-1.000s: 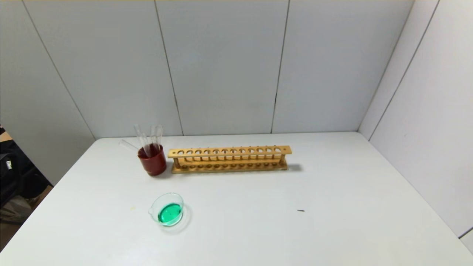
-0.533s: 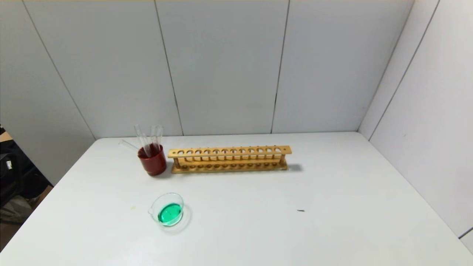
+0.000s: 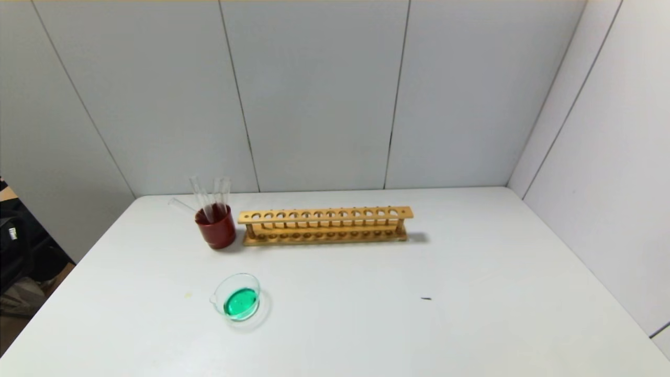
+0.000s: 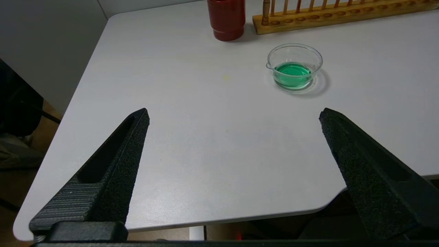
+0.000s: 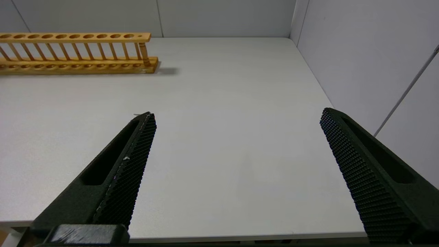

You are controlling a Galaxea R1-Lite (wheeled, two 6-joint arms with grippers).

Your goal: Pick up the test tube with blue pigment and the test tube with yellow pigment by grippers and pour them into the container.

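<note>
The container (image 3: 238, 297), a low clear glass dish with a pouring lip, stands on the white table front left and holds green liquid; it also shows in the left wrist view (image 4: 294, 66). No tube with blue or yellow liquid is in view. Colourless clear tubes (image 3: 209, 195) stand in a dark red cup (image 3: 216, 227). Neither gripper shows in the head view. My left gripper (image 4: 233, 115) is open and empty over the table's front left edge. My right gripper (image 5: 236, 115) is open and empty over the table's front right.
An empty wooden tube rack (image 3: 324, 225) stands at the back centre, right of the red cup; its end shows in the right wrist view (image 5: 79, 53). A small dark speck (image 3: 426, 298) lies on the table. Grey wall panels close the back and right side.
</note>
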